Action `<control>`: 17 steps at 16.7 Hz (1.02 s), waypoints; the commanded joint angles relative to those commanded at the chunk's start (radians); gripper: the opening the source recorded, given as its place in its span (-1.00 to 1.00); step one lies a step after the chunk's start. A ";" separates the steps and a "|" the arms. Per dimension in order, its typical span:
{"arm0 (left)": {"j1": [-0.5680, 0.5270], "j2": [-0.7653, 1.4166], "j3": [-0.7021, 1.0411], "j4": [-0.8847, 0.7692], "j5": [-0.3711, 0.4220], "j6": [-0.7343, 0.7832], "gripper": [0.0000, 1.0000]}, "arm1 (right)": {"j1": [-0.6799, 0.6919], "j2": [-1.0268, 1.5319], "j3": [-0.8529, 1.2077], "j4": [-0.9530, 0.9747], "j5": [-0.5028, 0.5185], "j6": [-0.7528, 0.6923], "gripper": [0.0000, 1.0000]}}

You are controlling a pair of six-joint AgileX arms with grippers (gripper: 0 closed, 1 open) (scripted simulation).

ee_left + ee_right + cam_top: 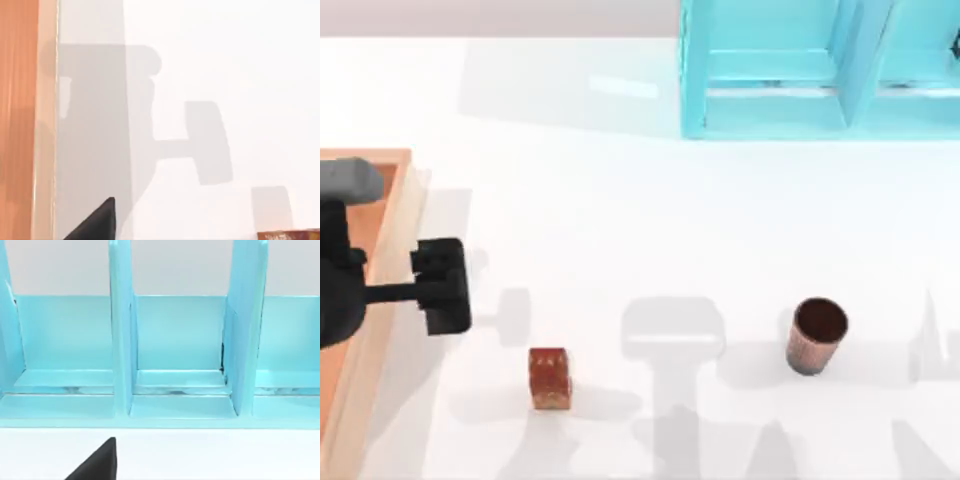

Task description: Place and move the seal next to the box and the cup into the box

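1. Neither step looked done: the seal (549,377), a small reddish-brown stamp block with mottled orange-gold sides, stood on the white table (650,220) away from the box (400,235), a large shallow tray with pale wooden walls and an orange-brown floor at the top view's left edge. I judged that step not yet done, as a gap lay between block and wall.
2. The cup (817,336), a small dark reddish-brown ribbed cylinder, stood upright on the table's right part, well apart from the box. Moving it in was also still to do.
3. The left gripper (445,286) hung over the table just beside the box's right wall, above and left of the seal, holding nothing; whether its fingers were open or closed I could not tell.
4. The right wrist view faced the turquoise shelf-like structure (180,355); I could not tell the state of the right gripper's fingers.
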 joint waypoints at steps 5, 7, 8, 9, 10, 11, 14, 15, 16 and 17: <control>-0.172 0.474 0.308 -0.283 -0.001 -0.164 1.00 | 0.000 0.000 0.000 0.000 0.000 0.000 1.00; -0.227 0.614 0.410 -0.372 -0.001 -0.218 1.00 | 0.000 0.000 0.000 0.000 0.000 0.000 1.00; -0.251 0.671 0.455 -0.409 0.000 -0.242 1.00 | 0.000 0.000 0.000 0.000 0.000 0.000 1.00; -0.272 0.719 0.495 -0.441 0.000 -0.262 1.00 | 0.000 0.000 0.000 0.000 0.000 0.000 1.00; -0.290 0.759 0.530 -0.467 0.001 -0.279 1.00 | 0.000 0.000 0.000 0.000 0.000 0.000 1.00; -0.304 0.791 0.557 -0.488 0.001 -0.292 1.00 | 0.000 0.000 0.000 0.000 0.000 0.000 1.00; -0.320 0.828 0.589 -0.511 0.001 -0.308 1.00 | 0.000 0.000 0.000 0.000 0.000 0.000 1.00; -0.320 0.828 0.589 -0.511 0.001 -0.308 1.00 | 0.000 0.000 0.000 0.000 0.000 0.000 1.00; -0.320 0.828 0.589 -0.511 0.001 -0.308 1.00 | 0.000 0.000 0.000 0.000 0.000 0.000 1.00; -0.320 0.828 0.589 -0.511 0.001 -0.308 1.00 | 0.000 0.000 0.000 0.000 0.000 0.000 1.00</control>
